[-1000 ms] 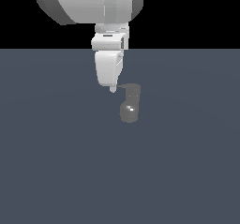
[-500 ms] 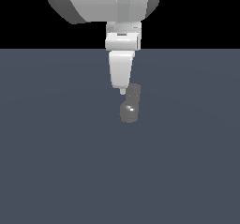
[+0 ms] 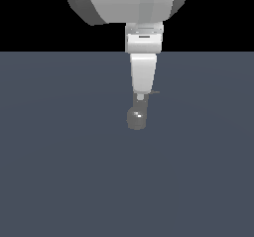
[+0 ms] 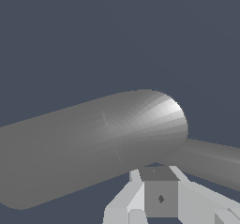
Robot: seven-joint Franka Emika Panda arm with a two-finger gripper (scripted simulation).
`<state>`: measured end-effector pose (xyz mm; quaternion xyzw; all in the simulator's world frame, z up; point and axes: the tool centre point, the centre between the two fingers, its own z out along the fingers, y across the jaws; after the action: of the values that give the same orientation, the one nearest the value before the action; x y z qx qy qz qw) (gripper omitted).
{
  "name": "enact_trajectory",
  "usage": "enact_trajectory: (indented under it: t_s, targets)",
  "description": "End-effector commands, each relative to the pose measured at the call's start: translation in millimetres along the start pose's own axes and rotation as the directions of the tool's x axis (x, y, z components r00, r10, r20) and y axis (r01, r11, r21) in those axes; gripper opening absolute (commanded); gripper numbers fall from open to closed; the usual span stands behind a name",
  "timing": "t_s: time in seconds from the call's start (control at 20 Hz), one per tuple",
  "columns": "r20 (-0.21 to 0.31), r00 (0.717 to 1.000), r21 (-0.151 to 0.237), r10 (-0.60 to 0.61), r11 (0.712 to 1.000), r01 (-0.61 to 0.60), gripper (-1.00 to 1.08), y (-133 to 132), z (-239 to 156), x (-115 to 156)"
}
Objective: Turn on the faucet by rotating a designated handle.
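Note:
The faucet (image 3: 136, 118) is a small dull-grey fixture standing on the dark floor, its rounded base catching a highlight. A thin sliver of the handle (image 3: 155, 92) pokes out toward the exterior view's right at the faucet's top. My gripper (image 3: 141, 96) hangs straight down with its white fingers together, tips right at the faucet's top, covering the upright cylinder. In the wrist view a thick grey faucet body (image 4: 93, 148) with a rounded end and a thinner grey bar (image 4: 211, 162) lie just beyond the gripper (image 4: 154, 172). Nothing is held.
The big white arm (image 3: 129, 3) fills the top of the exterior view. A flat dark grey-blue floor (image 3: 59, 181) spreads around the faucet, with nothing else standing on it.
My gripper has moved toward the exterior view's right and now stands over the faucet's top instead of beside it. The faucet's base has not moved.

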<state>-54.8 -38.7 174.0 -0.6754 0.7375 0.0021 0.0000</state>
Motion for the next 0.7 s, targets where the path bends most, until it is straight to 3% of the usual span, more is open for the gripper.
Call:
enact_trajectory:
  t_s: [0.0, 0.65]
  targets:
    - [-0.001, 1.000, 0.006, 0.021, 1.000, -0.021, -1.00, -8.9, 0.5, 21.1]
    - [-0.003, 0.999, 0.003, 0.048, 0.999, -0.048, -1.00, -37.3, 1.0, 86.8]
